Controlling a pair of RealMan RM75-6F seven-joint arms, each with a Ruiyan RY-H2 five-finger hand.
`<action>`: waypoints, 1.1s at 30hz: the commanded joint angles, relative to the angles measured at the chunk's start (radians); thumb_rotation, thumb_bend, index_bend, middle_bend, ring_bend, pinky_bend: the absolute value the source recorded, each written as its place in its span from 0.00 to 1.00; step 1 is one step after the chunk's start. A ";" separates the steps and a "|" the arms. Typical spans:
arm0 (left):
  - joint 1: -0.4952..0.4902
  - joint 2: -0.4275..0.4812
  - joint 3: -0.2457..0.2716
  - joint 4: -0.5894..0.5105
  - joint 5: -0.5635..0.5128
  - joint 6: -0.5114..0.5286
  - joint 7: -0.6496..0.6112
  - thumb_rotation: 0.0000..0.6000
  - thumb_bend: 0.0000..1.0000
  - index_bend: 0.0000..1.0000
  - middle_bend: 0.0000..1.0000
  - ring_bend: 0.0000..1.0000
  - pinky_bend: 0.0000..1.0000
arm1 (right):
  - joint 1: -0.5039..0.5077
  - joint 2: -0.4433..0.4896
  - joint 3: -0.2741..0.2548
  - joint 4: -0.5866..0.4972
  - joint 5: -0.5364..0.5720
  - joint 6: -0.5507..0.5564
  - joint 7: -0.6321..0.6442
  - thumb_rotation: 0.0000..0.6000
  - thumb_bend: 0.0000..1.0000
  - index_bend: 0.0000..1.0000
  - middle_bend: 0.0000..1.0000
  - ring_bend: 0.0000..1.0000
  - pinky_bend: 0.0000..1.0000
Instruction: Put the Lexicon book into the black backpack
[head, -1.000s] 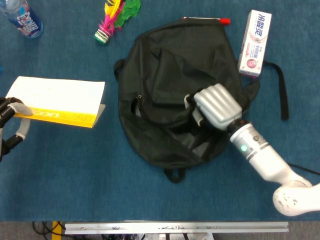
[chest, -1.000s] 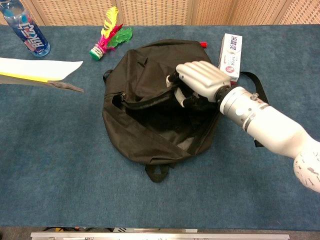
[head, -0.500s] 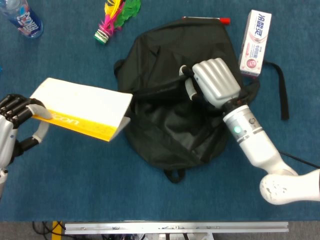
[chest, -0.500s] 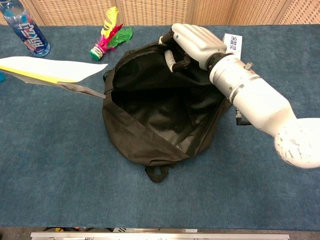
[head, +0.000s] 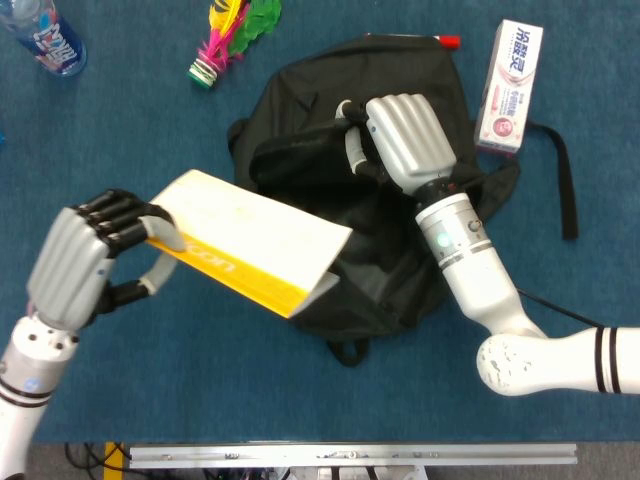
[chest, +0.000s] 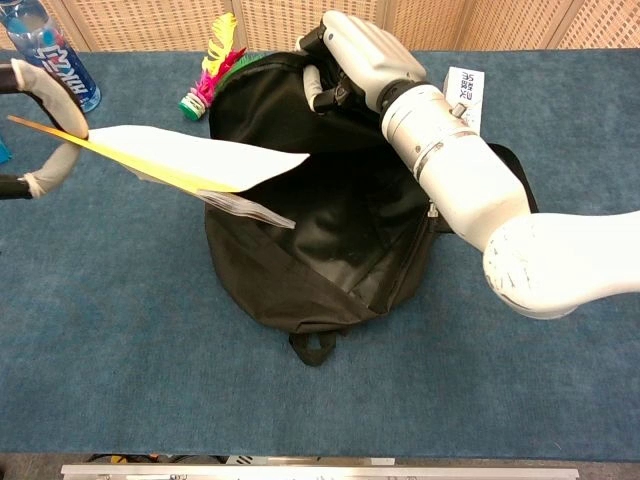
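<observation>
1. I hold the book (head: 250, 240) in my left hand (head: 85, 262); the fingers are curled over its top edge at the spine end and the thumb is under it, so the grip is closed on the book.
2. My right hand (head: 405, 140) grips the upper flap of the backpack (head: 400, 270) and lifts it toward 12 o'clock, so the mouth stands open, as the chest view shows well.
3. The book is in the air, tilted, and its free corner points toward 3 o'clock. This corner is over the near rim of the opening, but I judge it is not yet inside.
4. Done, as I judge: book picked up, bag opened, book brought to the mouth.
5. Left to do: push the book fully into the dark inside, release it, and let the flap go.
6. A bottle (head: 45, 38) lies at 10 o'clock, a feathered shuttlecock (head: 228, 35) at 11 o'clock and a small box (head: 510, 85) at 2 o'clock from the backpack, all apart from it.
</observation>
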 joint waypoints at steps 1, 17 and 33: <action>-0.027 -0.031 -0.005 -0.013 0.002 -0.033 0.001 1.00 0.39 0.68 0.61 0.52 0.47 | 0.003 -0.005 0.005 0.006 0.003 0.003 0.006 1.00 0.65 0.80 0.64 0.53 0.64; -0.137 -0.170 -0.036 -0.026 -0.057 -0.180 -0.003 1.00 0.39 0.68 0.61 0.52 0.47 | 0.015 -0.018 0.027 0.041 0.002 0.001 0.068 1.00 0.65 0.80 0.64 0.53 0.64; -0.187 -0.376 -0.113 0.175 -0.171 -0.207 0.066 1.00 0.39 0.68 0.61 0.52 0.47 | -0.006 0.025 0.037 -0.018 -0.007 -0.005 0.138 1.00 0.65 0.80 0.64 0.53 0.64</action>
